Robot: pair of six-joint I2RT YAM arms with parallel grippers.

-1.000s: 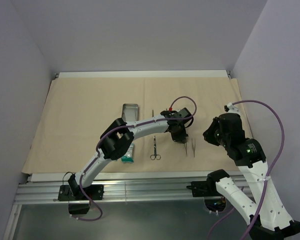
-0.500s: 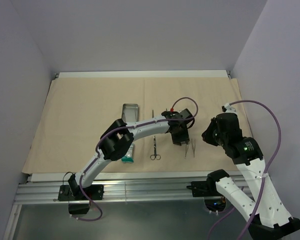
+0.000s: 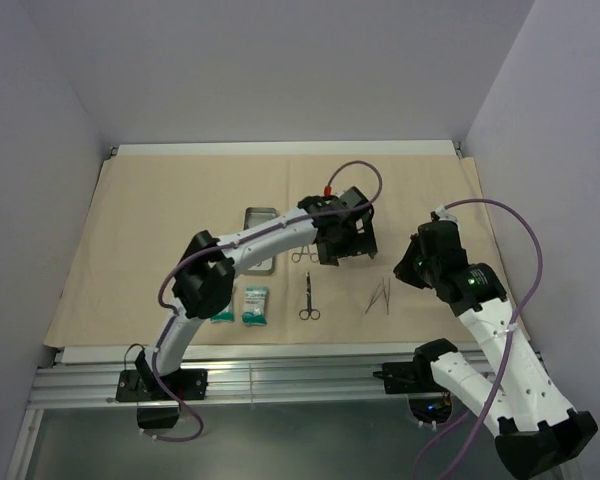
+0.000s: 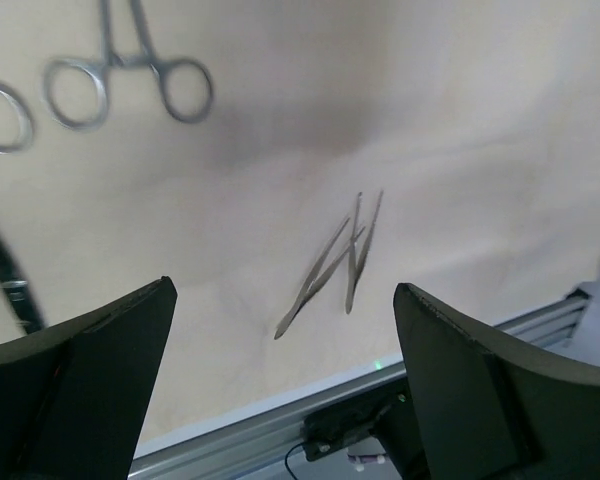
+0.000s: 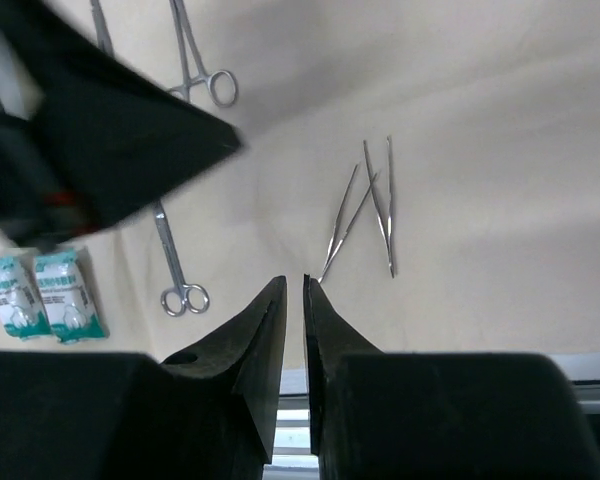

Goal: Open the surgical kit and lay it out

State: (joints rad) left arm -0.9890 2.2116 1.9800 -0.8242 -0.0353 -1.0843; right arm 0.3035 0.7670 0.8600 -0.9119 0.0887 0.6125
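Note:
The tan drape point(image 3: 160, 230) lies spread over the table. On it, two thin tweezers point(image 3: 380, 295) point(image 4: 335, 262) point(image 5: 365, 205) lie crossed. My left gripper point(image 3: 345, 240) point(image 4: 282, 290) hovers above and behind them, wide open and empty. My right gripper point(image 3: 410, 265) point(image 5: 294, 282) hangs just right of the tweezers, its jaws closed to a thin slit with nothing between them. Silver scissors point(image 3: 309, 297) point(image 5: 175, 255) lie left of the tweezers. Ring-handled forceps point(image 3: 302, 256) point(image 4: 130, 90) lie beside the left gripper. The left arm partly hides the grey tray point(image 3: 255, 222). Two teal-white packets point(image 3: 242, 304) point(image 5: 40, 295) lie side by side near the front.
The metal rail point(image 3: 280, 360) runs along the near table edge, just past the drape's front border. Purple walls close in the table at the back and on both sides. The left arm point(image 3: 250, 245) stretches diagonally over the tray area.
My left gripper has opened wide and pulled back up and left, leaving a tweezer beside the other one. The arm's shift has uncovered both packets and the forceps. The right gripper edged slightly left.

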